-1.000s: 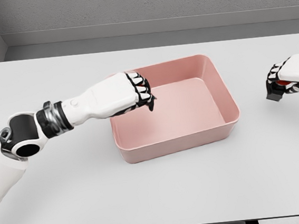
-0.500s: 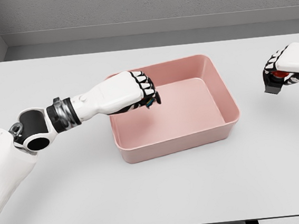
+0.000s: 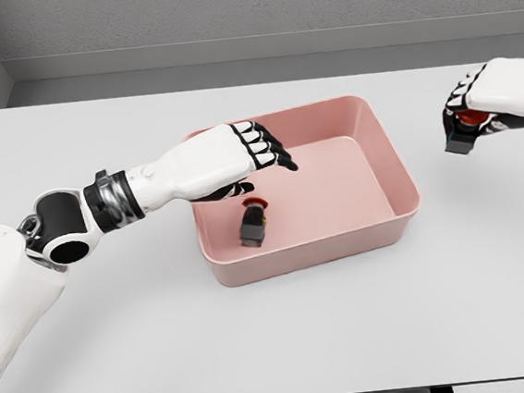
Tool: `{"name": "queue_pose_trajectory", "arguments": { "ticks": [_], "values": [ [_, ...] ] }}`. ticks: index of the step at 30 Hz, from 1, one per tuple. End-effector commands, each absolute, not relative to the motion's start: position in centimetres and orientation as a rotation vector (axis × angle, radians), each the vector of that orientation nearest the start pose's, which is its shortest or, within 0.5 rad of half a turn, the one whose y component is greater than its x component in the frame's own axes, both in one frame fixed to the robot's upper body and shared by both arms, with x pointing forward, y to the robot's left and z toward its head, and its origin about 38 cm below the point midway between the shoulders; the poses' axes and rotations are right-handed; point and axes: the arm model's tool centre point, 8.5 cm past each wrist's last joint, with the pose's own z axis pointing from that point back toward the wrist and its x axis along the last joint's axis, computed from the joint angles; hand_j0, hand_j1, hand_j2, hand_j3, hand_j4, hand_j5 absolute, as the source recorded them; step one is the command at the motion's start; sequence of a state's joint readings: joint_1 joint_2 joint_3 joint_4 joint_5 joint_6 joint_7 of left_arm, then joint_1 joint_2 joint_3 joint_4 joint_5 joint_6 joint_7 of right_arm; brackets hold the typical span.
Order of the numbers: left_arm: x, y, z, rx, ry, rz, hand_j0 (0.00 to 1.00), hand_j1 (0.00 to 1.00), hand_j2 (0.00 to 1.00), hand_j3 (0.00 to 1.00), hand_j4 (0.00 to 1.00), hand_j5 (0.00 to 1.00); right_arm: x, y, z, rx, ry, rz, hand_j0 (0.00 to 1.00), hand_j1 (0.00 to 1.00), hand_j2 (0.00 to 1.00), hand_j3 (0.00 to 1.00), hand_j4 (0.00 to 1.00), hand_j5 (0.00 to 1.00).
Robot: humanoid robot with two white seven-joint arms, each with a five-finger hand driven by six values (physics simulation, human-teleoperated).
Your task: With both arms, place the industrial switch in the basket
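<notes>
Grey desk (image 3: 275,334) carried a pink basket (image 3: 407,203). One switch (image 3: 253,224) lay inside the basket near its left wall, below the left hand (image 3: 256,151), whose fingers were spread and empty. Well right of the basket, the right hand (image 3: 485,105) was clenched round a second switch (image 3: 460,135) above the desk.

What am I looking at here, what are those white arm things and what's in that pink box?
This is a simulated humanoid robot seen from a camera on its own head, looking down at a white table. The left hand hovers over the pink basket, fingers spread and holding nothing. In the basket lies a small dark industrial switch with a red button. At the right edge, above the table, the right hand grips a second switch of the same kind.
</notes>
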State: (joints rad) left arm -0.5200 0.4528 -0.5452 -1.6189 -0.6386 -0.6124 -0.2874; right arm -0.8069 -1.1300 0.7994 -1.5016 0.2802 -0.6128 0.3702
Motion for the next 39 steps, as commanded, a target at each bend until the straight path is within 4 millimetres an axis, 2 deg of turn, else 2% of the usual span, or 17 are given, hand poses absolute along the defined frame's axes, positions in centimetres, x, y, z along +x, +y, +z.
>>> {"name": "queue_pose_trajectory", "arguments": {
  "ticks": [1, 2, 3, 4, 6, 10, 12, 29, 35, 39],
  "values": [
    [39.9, 14.4, 21.8, -0.422, 2.441, 2.363, 0.77, 0.77, 0.77, 0.77, 0.77, 0.77, 41.7, -36.5, 28.8, -0.570, -1.396, 2.113, 0.45, 0.45, 0.45, 0.45, 0.45, 0.45],
    [39.3, 14.3, 22.3, -0.408, 2.445, 2.336, 0.80, 0.80, 0.80, 0.80, 0.80, 0.80, 41.7, -36.3, 28.8, -0.568, -1.402, 2.116, 0.45, 0.45, 0.45, 0.45, 0.45, 0.45],
    [38.9, 14.8, 22.9, -0.422, 2.431, 2.321, 0.90, 0.90, 0.90, 0.90, 0.90, 0.90, 41.8, -36.1, 29.0, -0.569, -1.410, 2.118, 0.45, 0.45, 0.45, 0.45, 0.45, 0.45],
    [38.6, 16.5, 23.4, -0.470, 2.377, 2.353, 1.00, 1.00, 1.00, 1.00, 1.00, 1.00, 41.9, -35.7, 29.2, -0.569, -1.424, 2.119, 0.45, 0.45, 0.45, 0.45, 0.45, 0.45],
    [38.2, 19.4, 24.6, -0.495, 2.344, 2.394, 1.00, 1.00, 1.00, 1.00, 1.00, 1.00, 42.0, -35.3, 29.2, -0.565, -1.434, 2.123, 0.45, 0.45, 0.45, 0.45, 0.45, 0.45],
    [38.3, 27.0, 27.3, -0.722, 2.247, 2.518, 1.00, 1.00, 1.00, 1.00, 1.00, 1.00, 42.1, -34.4, 29.5, -0.561, -1.464, 2.132, 0.45, 0.45, 0.45, 0.45, 0.45, 0.45],
    [37.9, 28.3, 26.7, -0.757, 2.278, 2.533, 1.00, 1.00, 1.00, 1.00, 1.00, 1.00, 42.3, -33.9, 29.8, -0.559, -1.483, 2.133, 0.45, 0.45, 0.45, 0.45, 0.45, 0.45],
    [38.0, 28.4, 26.6, -0.760, 2.275, 2.539, 1.00, 1.00, 1.00, 1.00, 1.00, 1.00, 43.3, -27.8, 30.7, -0.486, -1.640, 2.181, 0.45, 0.45, 0.45, 0.45, 0.45, 0.45],
    [38.0, 28.5, 26.6, -0.764, 2.273, 2.541, 1.00, 1.00, 1.00, 1.00, 1.00, 1.00, 43.2, -25.5, 30.3, -0.435, -1.675, 2.207, 0.45, 0.45, 0.45, 0.45, 0.45, 0.45],
    [38.0, 28.4, 26.6, -0.764, 2.273, 2.541, 1.00, 1.00, 1.00, 1.00, 1.00, 1.00, 43.3, -22.8, 29.2, -0.357, -1.692, 2.245, 0.45, 0.45, 0.45, 0.45, 0.45, 0.45]
  ]
}}
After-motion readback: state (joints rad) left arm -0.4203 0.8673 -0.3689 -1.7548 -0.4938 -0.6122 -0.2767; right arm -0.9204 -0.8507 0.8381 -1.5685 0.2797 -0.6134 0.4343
